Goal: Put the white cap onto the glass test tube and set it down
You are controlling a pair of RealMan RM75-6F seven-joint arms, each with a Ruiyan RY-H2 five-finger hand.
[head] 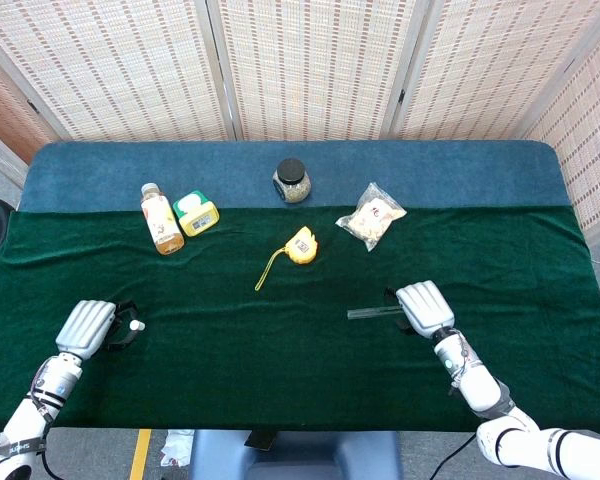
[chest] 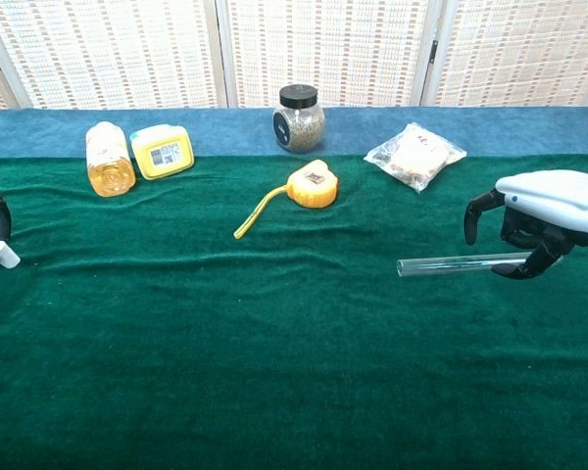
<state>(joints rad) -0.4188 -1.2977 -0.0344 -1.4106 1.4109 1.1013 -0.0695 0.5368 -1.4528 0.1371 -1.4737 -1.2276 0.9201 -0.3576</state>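
While the left robot hand (head: 86,326) pinches the white cap (chest: 2,256) at the table's near-left edge, the right robot hand (chest: 541,220) arches, fingers apart, over the glass test tube (chest: 449,263) lying flat; close evenly about the tube's middle so it won't roll.

Woven folding screen (head: 310,65) behind table (head: 540,165)

Clear glass test tube (chest: 449,262) lying horizontally on the green cloth, right of centre; small white cap (chest: 2,256) near the cloth's left edge.
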